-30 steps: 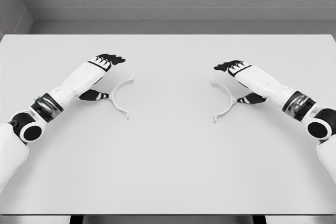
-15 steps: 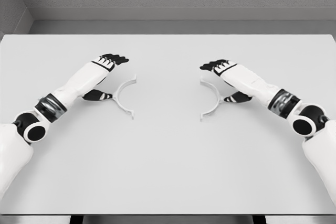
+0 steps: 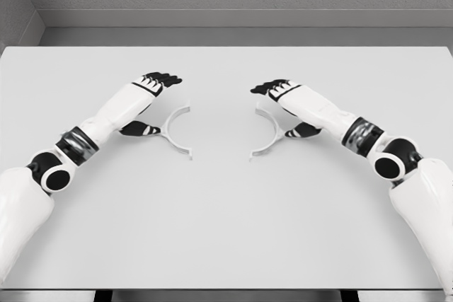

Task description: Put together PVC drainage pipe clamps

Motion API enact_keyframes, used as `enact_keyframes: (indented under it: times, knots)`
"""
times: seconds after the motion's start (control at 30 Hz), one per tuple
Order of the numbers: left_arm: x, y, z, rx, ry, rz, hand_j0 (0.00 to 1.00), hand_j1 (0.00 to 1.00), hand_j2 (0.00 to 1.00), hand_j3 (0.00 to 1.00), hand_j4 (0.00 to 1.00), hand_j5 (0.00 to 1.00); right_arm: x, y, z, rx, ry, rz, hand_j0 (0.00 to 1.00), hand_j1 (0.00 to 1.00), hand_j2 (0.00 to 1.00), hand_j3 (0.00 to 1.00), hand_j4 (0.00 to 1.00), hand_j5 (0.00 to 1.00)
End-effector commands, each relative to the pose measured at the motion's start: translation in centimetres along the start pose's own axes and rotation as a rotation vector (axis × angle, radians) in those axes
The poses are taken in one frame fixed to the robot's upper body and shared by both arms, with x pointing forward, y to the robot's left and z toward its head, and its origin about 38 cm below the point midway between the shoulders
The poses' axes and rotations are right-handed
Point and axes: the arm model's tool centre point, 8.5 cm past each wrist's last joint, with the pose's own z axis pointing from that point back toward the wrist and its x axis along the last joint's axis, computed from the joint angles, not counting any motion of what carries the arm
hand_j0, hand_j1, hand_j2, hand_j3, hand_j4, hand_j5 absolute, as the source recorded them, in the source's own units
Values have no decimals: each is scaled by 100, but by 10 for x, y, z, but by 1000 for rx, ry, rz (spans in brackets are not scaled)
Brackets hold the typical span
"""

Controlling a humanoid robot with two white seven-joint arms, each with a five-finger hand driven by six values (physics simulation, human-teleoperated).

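- Two white half-ring clamp pieces lie flat on the desk (image 3: 226,224), near its middle. Left clamp half (image 3: 173,131) opens toward the right; right clamp half (image 3: 267,132) opens toward the left. The open mouths face each other across a clear gap, not touching.
- Each half's tips line up roughly front to back, so the joining line between the halves runs front to back across the desk.
- Left hand (image 3: 145,107) sits at the outer, curved back of its half: fingers (image 3: 164,79) reach over the far tip, thumb down by the ring's back. It looks open against the left clamp half, pushing rather than gripping.
- Right hand (image 3: 287,107) mirrors it on the other piece, fingers over the far tip, thumb behind the curve, open and pushing the right clamp half.
- Judgement: each hand is behind its own piece, so the coming move is a straight inward push until the tips meet; any skew between the tips would spoil the mating.
- No containers in view.
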Motion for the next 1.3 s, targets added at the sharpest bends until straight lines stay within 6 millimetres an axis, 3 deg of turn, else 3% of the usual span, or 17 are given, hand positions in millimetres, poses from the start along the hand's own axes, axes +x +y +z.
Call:
enact_keyframes:
  times: [0.0,0.43,0.67,0.83,1.03,1.27]
  knots:
    - [1,0,-1,8,-1,8,100,100,100,100,100,100,5,3,-5,-4,-7,-16,100,100,100,100,100,100]
    - [13,-2,-7,23,-31,18,100,100,100,100,100,100,20,-2,-23,-5,-30,-9,100,100,100,100,100,100]
    - [19,-1,-10,34,-45,23,100,100,100,100,100,100,6,-20,-26,-20,8,9,100,100,100,100,100,100]
    - [21,-2,-11,33,-51,22,100,100,100,100,100,100,-17,-24,-44,-5,65,-34,100,100,100,100,100,100]
    - [22,0,-9,40,-53,22,100,100,100,100,100,100,-16,-13,-64,14,71,-86,100,100,100,100,100,100]
    - [17,7,-6,47,-46,11,100,100,100,100,100,100,-11,-12,-69,12,62,-86,100,100,100,100,100,100]
